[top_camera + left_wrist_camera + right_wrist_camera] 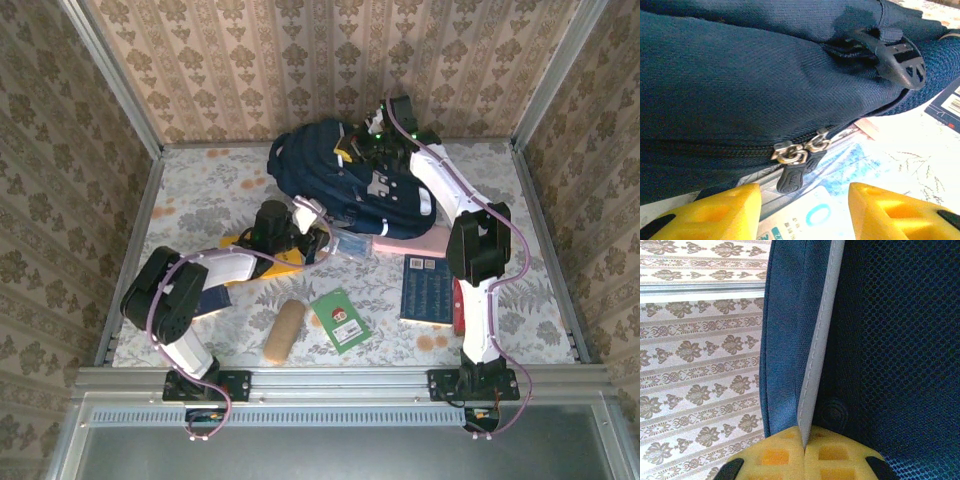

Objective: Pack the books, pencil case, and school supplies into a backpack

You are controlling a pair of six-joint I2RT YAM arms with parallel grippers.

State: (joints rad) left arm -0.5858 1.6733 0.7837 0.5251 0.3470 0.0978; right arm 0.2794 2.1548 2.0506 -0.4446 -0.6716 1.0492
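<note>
Near edge of the desk [190,200]: tan roll [284,330], green book [339,320], and a navy book [428,290] to its right. Your left arm is folded at the elbow, forearm lying low across the yellow book [275,268]. Left tool [805,195] is released, fingers apart with nothing between them, zip pulls [797,152] just ahead. Blue-and-white packet [352,245] and pink box [415,243] lie against the near side of the backpack [340,180], mid-desk. Your right arm is stretched far, reaching over the backpack. Right tool [804,442] is clenched on its grey-white edge strip [820,340].
</note>
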